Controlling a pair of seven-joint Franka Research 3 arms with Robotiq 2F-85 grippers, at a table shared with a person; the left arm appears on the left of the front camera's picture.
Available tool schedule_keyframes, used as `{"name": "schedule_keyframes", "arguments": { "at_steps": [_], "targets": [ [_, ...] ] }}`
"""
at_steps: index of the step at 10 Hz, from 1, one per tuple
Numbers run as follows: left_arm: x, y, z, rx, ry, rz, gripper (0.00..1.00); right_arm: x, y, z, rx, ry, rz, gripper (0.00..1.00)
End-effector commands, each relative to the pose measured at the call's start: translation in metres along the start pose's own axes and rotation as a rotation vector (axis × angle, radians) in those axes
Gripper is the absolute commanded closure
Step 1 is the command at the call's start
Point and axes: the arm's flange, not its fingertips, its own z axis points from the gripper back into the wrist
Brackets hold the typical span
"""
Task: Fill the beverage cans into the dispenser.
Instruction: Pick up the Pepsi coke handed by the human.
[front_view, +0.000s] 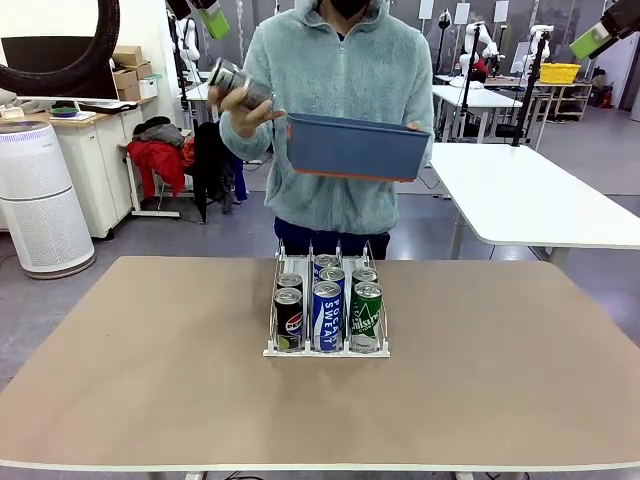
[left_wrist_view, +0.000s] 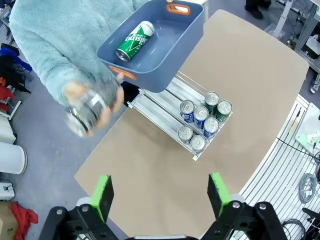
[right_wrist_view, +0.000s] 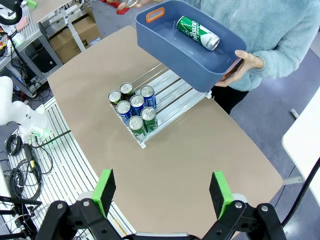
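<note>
The dispenser (front_view: 325, 351) sits mid-table with several beverage cans (front_view: 326, 314) standing in its three lanes: dark, blue-and-white and green ones. Across the table a person holds a dark blue bin (front_view: 355, 150) in one hand and a dark can (front_view: 238, 85) in the other. A green can (left_wrist_view: 135, 41) lies in the bin (left_wrist_view: 170, 70). My left gripper (left_wrist_view: 161, 195) hangs open high above the table's edge, empty. My right gripper (right_wrist_view: 162, 192) is also open and empty, high over the opposite side. From there I see the cans (right_wrist_view: 134, 110), the dispenser (right_wrist_view: 172, 92) and the green can (right_wrist_view: 197, 32).
The brown table (front_view: 150, 380) is bare around the dispenser. The bin (right_wrist_view: 185, 62) hovers above the dispenser's far end. A white table (front_view: 530, 190) stands behind on the right, and a white air purifier (front_view: 35, 200) on the floor at the left.
</note>
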Motion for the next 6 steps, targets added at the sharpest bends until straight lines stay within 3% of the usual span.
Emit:
{"name": "schedule_keyframes", "arguments": {
  "at_steps": [1,6],
  "targets": [
    [-0.0014,0.0012,0.0015,-0.008,0.010,0.002,0.00,-0.0007,0.0001,-0.0015,0.005,0.001,0.000,0.00],
    [-0.0014,0.0012,0.0015,-0.008,0.010,0.002,0.00,-0.0007,0.0001,-0.0015,0.005,0.001,0.000,0.00]
  ]
}}
